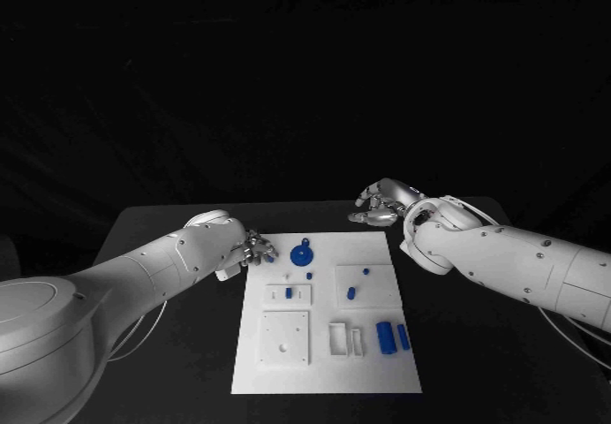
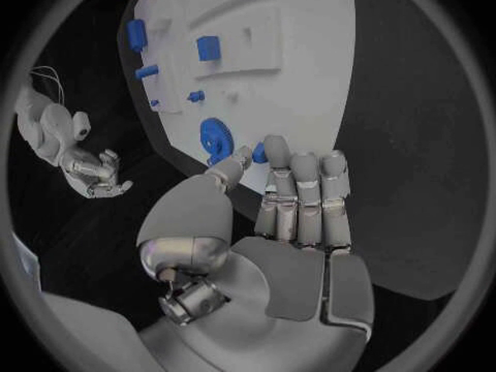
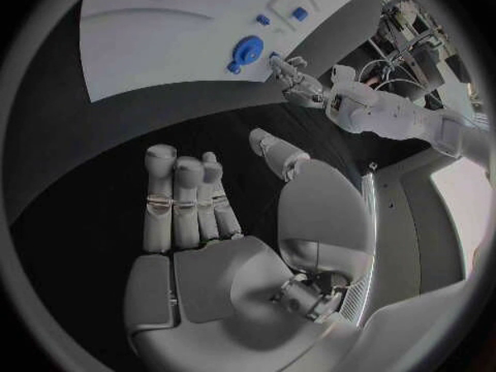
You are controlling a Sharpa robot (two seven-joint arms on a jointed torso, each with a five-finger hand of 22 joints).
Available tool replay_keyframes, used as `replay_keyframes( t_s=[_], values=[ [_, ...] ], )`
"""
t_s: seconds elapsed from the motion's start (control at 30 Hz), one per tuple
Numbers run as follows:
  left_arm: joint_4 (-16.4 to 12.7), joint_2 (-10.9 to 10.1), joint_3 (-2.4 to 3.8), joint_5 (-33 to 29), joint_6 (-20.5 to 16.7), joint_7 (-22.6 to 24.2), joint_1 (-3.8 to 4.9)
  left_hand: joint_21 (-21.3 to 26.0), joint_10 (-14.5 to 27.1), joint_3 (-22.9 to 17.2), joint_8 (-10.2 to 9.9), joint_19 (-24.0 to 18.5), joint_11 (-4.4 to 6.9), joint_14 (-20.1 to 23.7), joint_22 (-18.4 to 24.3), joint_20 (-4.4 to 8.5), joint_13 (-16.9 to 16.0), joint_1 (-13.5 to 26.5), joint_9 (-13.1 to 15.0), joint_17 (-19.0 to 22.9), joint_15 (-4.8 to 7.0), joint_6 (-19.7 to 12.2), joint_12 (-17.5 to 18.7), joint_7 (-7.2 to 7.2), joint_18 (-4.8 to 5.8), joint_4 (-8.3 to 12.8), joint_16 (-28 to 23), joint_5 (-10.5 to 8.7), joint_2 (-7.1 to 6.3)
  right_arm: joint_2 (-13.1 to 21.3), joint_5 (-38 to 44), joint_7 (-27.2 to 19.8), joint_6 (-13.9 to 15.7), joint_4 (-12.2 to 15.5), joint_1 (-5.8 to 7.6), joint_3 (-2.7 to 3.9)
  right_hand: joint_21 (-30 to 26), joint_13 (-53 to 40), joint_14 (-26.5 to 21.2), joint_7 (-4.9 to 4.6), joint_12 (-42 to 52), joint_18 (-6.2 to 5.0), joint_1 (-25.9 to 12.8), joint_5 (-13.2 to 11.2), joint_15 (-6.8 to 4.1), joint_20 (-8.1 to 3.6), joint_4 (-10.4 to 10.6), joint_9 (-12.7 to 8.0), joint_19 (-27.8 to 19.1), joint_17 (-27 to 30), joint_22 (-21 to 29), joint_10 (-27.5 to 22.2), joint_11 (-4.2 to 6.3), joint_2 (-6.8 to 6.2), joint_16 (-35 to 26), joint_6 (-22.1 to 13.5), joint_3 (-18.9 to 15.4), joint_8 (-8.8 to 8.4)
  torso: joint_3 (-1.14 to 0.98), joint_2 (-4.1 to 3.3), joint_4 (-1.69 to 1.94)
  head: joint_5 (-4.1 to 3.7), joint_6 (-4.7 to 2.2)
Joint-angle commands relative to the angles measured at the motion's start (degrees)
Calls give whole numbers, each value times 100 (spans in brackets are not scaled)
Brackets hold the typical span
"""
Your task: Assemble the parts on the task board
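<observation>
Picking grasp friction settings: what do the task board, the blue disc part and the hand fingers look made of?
Task board: white, matte, with crisp raised blocks and recesses; probably plastic, maybe printed or machined.
Blue disc part: solid even blue with a soft sheen; looks like moulded or printed plastic.
Left hand fingers: silvery-grey segments with a satin gloss; metal or metallic-coated plastic, can't tell which.

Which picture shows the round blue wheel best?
The left wrist view: the round blue part is biggest there, just beyond the left hand. The head view shows it small; the right wrist view, small and far.
</observation>
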State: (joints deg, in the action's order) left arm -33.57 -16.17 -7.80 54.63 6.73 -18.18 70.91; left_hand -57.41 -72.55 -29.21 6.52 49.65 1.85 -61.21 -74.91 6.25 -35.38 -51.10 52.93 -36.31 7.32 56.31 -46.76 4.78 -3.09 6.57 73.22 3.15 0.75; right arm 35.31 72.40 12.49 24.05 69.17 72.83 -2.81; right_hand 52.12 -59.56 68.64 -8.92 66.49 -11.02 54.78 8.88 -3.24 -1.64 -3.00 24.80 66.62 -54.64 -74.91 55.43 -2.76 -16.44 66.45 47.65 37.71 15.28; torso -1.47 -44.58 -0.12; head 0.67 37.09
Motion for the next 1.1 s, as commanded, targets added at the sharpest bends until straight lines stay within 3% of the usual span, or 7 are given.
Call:
replay_keyframes(
  t_s=[0.03,0.33,0.5,0.8,0.93,1.03,1.1],
  values=[
    [-10,20,-11,-38,126,39,-41,6,-20,-11,50,-38,-26,15,-98,624,5,-48,-95,8,10,59,-13,9,11,103,20,-20,135,-2,49,-17,-28,-1,2,3,-33,6,-11,-33,21,-398,-18,37,-30,-41,6,-6,-10,8,-107,-50,0,39,38,5,-22,14,1,1,4,-7,5],
    [4,17,-11,-38,72,10,-41,-5,-78,-106,188,-14,13,-25,-99,626,20,-230,-146,12,30,264,-21,-38,31,448,37,32,452,1,49,-19,-36,-9,2,3,-33,9,-10,-33,23,-398,-20,37,-30,-40,8,-6,-9,8,-107,-50,0,39,39,6,-23,15,1,0,2,-12,12],
    [-6,-6,-10,-35,31,-5,-40,-16,-136,-112,399,35,93,-81,-95,639,36,-202,-95,13,76,552,-21,-129,39,567,56,63,522,-1,49,-21,-41,-15,2,3,-34,10,-10,-33,24,-398,-21,37,-30,-40,9,-7,-9,9,-107,-50,0,39,39,5,-23,15,0,1,2,-13,10],
    [-213,-137,-4,-142,-67,-19,-37,-44,-276,-106,744,158,198,-205,-95,686,48,-102,161,2,154,731,-50,-239,33,648,116,78,539,29,47,-21,-38,-1,2,3,-34,12,-10,-33,25,-398,-23,37,-30,-40,11,-7,-9,9,-107,-51,0,39,39,6,-23,15,0,5,12,-15,4],
    [-543,-339,23,-276,-251,-45,-19,-53,-314,-111,828,186,216,-234,-97,699,47,-79,248,-3,169,744,-64,-259,31,660,133,87,543,58,46,-19,-41,1,2,3,-34,13,-10,-33,26,-398,-24,37,-30,-40,12,-7,-9,10,-107,-51,0,39,39,6,-23,16,0,13,12,-11,-3],
    [-1007,-599,25,-437,-575,-80,89,-60,-340,-109,855,205,220,-252,-98,705,47,-60,278,-3,174,741,-71,-265,29,661,140,92,534,77,41,-14,-64,-13,2,3,-34,14,-10,-33,26,-398,-25,37,-30,-40,12,-7,-9,10,-107,-51,0,38,39,6,-23,16,-3,23,26,-5,-45],
    [-1206,-704,22,-451,-717,-90,122,-59,-350,-110,856,211,217,-257,-96,708,54,-46,280,4,170,733,-60,-263,28,653,128,93,519,80,40,-15,-65,-26,2,2,-34,15,-11,-33,27,-398,-25,37,-30,-40,13,-7,-9,10,-107,-51,0,38,39,6,-24,16,-2,36,39,1,-36]
  ],
)
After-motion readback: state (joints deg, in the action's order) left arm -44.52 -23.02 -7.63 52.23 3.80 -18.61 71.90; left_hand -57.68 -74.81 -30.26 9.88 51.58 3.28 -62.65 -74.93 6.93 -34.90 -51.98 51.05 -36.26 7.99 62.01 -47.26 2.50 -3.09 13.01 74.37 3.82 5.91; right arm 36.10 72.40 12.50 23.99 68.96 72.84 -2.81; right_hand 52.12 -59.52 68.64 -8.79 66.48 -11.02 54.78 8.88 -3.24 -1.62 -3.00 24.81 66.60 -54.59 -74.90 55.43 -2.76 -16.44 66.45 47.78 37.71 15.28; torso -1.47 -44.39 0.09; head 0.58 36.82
